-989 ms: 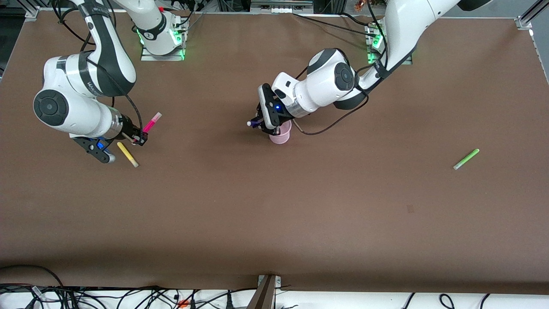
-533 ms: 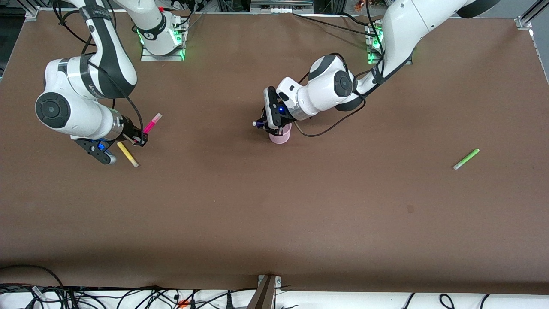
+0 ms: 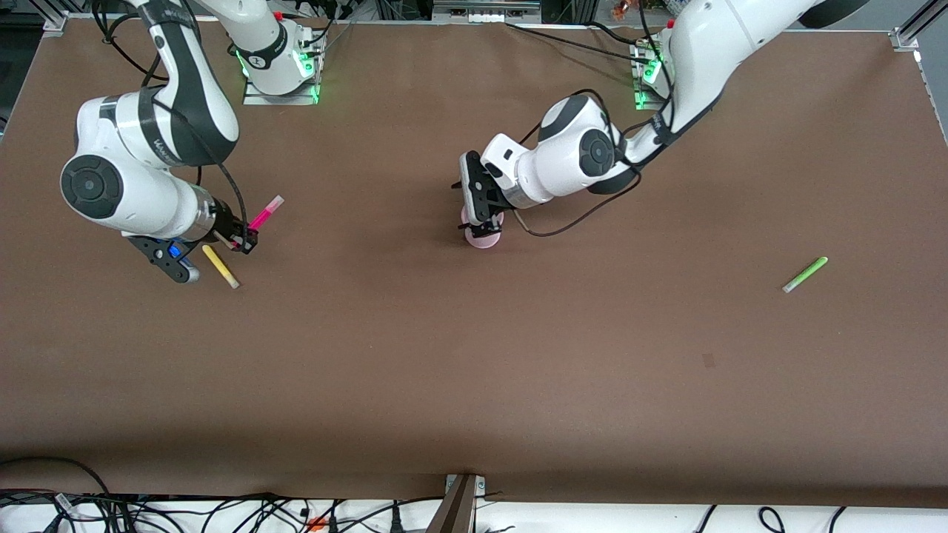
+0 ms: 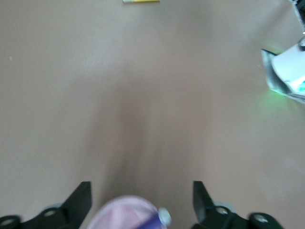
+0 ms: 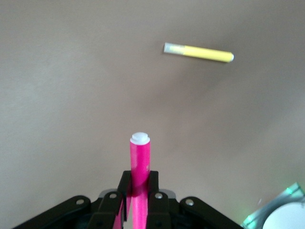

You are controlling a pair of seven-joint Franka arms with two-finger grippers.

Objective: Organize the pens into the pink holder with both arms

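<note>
Directly over the pink holder (image 3: 482,233) hangs my left pincer (image 3: 485,222), fingers spread apart, with the dark purple pen (image 4: 159,219) standing in the cup, its pale tip at the rim. A second ago that pen stuck out sideways from this pincer; now it is let go and the wrist is still tilted. Toward the right arm's end of the desk (image 3: 474,370) from the holder, my right pincer (image 3: 244,238) pinches the magenta-pink pen (image 3: 265,212) near its lower end, lifted slightly since then. Just beside it lies the yellow pen (image 3: 221,266); well apart from the holder, toward the left arm's end, lies the light green pen (image 3: 805,274). These pens look light, stiff and smooth, so I judge a mid-barrel grip safest; the thin cup would tip easily.
</note>
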